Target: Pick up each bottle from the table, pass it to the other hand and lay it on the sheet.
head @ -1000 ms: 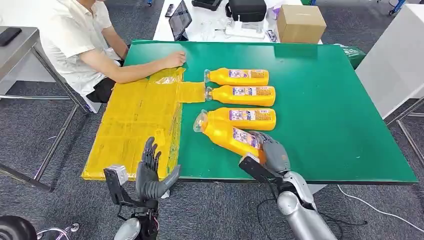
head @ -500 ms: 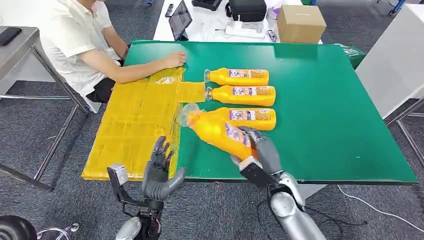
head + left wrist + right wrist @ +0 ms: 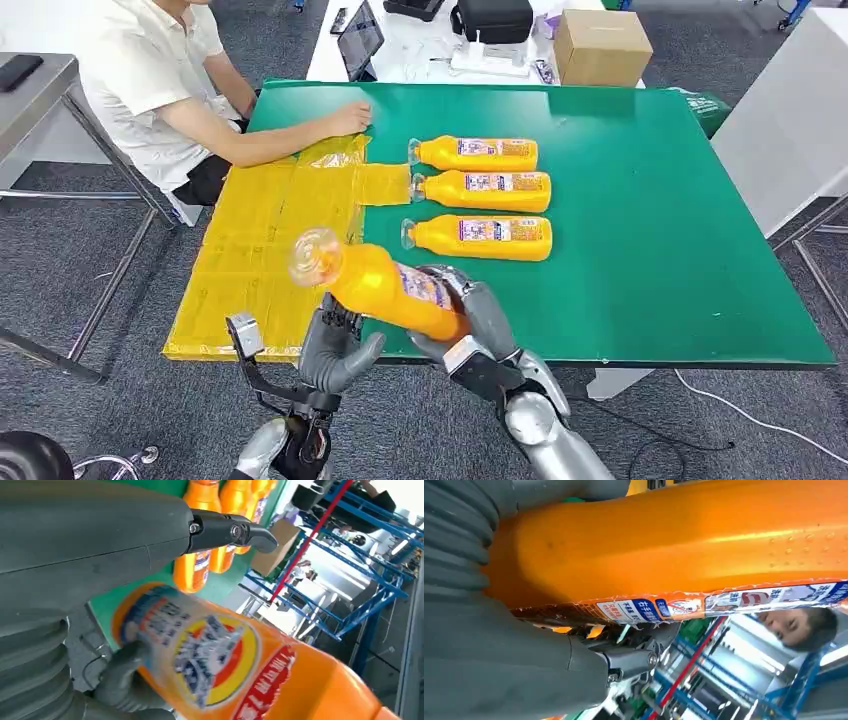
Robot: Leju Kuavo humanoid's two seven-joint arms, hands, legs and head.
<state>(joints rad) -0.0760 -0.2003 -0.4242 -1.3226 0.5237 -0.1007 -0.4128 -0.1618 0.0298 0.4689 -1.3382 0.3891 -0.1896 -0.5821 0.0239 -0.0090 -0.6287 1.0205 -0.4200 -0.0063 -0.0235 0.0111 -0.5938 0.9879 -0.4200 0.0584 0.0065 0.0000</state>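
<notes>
The right hand (image 3: 470, 318) grips an orange bottle (image 3: 385, 285) by its base, lifted over the green table's (image 3: 650, 250) front edge with its cap angled toward the yellow sheet (image 3: 260, 250), while the left hand (image 3: 335, 345) waits just beneath, fingers spread, holding nothing.

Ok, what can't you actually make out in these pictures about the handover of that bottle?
- Head view: whether the left hand touches the held bottle; the bottle hides its fingers.
- Left wrist view: the bottle's label print, blurred.
- Right wrist view: parts of the right hand's fingers, hidden by the bottle.
- Head view: the yellow sheet's far corner, under a person's hand.
</notes>
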